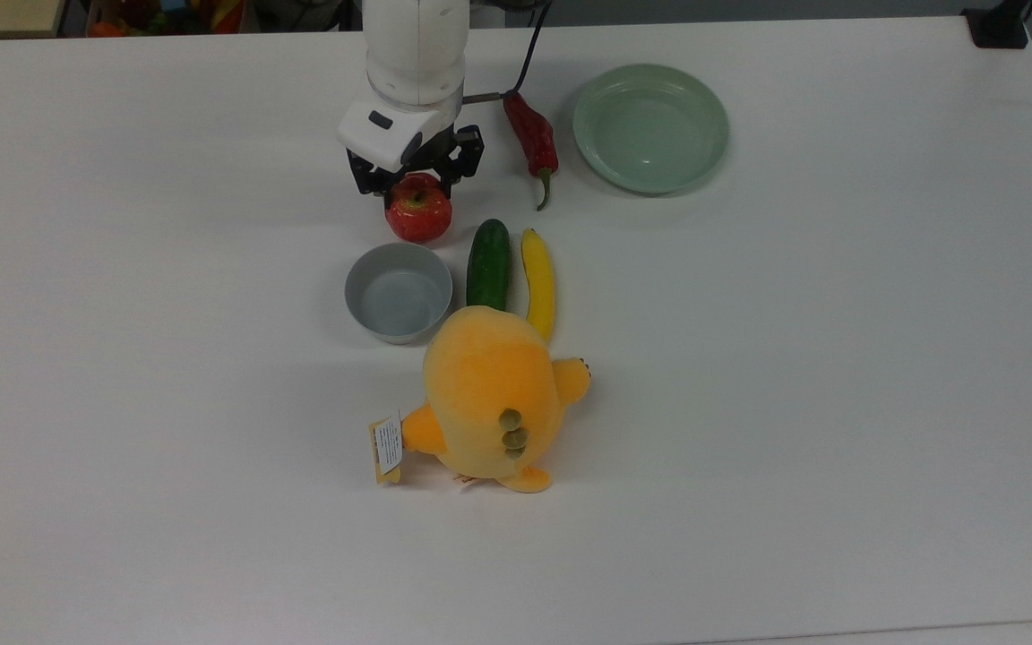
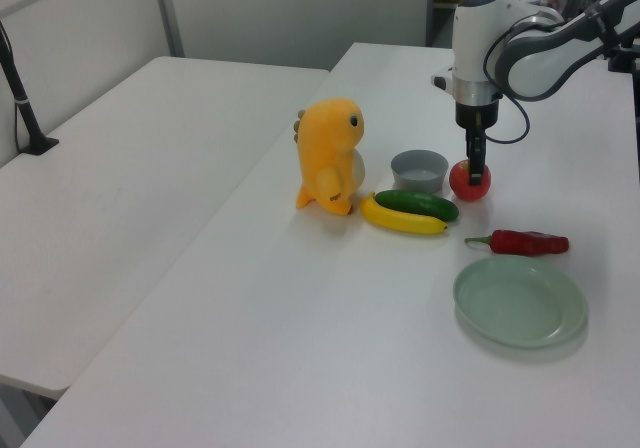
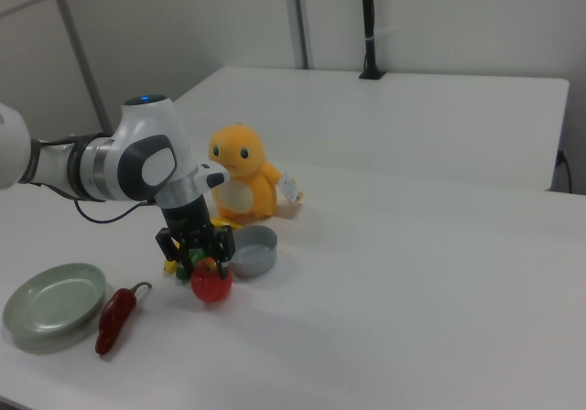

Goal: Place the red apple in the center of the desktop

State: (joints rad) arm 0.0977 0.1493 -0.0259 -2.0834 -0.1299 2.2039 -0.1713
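Your gripper is clamped on the apple, which hangs directly under it, close above the bench. In the top view, left to right, bowl, then cucumber, lie just below the apple, so your route to bench centre crosses them

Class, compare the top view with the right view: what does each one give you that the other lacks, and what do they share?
Top view: the cucumber and banana lie full length side by side, and the orange plush toy shows its back bumps and paper tag.
Right view: the toy's front, plus a second white table behind with a black post.
Shared: the gripper closed on the red apple, beside the grey bowl, with the red chili and green plate.
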